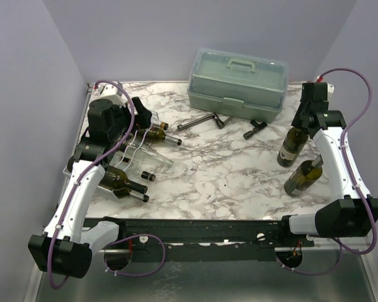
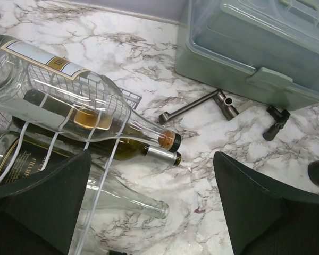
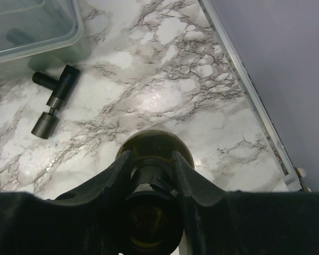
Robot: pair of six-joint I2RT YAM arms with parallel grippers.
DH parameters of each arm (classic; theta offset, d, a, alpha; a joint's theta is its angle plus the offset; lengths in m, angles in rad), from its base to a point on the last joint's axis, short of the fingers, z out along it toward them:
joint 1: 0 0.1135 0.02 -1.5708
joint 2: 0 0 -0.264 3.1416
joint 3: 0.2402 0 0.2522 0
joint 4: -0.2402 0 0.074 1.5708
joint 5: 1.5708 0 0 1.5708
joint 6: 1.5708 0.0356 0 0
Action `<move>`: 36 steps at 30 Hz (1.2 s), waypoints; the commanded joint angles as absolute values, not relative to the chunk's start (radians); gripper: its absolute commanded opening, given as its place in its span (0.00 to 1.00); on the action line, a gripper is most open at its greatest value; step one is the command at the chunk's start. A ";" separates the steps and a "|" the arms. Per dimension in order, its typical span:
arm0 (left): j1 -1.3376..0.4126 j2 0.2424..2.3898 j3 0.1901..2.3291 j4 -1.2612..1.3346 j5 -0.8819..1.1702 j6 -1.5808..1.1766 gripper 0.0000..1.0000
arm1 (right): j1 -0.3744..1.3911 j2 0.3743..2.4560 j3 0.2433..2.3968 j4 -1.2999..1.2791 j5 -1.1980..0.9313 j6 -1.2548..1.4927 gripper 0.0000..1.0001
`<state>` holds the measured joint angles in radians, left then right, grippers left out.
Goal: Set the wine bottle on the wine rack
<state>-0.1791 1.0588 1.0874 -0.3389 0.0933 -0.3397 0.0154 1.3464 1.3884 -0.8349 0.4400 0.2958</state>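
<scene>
wine bottle point(image 3: 154, 142) neck pinched by right gripper point(image 3: 151, 156); left gripper point(image 2: 151, 155) spread by wine rack point(image 2: 128, 97).

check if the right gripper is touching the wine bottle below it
Touching. The right wrist view shows the right gripper with both fingers pressed against opposite sides of the dark wine bottle at its neck, no gap visible.

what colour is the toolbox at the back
The toolbox is pale green with a translucent lid. It shows best in the top external view.
</scene>
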 commanded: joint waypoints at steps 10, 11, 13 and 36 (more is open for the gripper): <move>-0.184 1.055 1.091 -0.342 0.100 -0.337 0.99 | -0.002 1.253 1.376 -0.773 -0.095 0.322 0.01; -0.184 1.054 1.091 -0.342 0.100 -0.338 0.99 | -0.002 1.244 1.370 -0.760 -0.123 0.329 0.01; -0.184 1.055 1.091 -0.342 0.098 -0.337 0.99 | -0.002 1.232 1.364 -0.741 -0.174 0.353 0.01; -0.184 1.044 1.091 -0.342 0.089 -0.337 0.99 | 0.159 1.179 0.882 -0.044 -0.741 0.976 0.01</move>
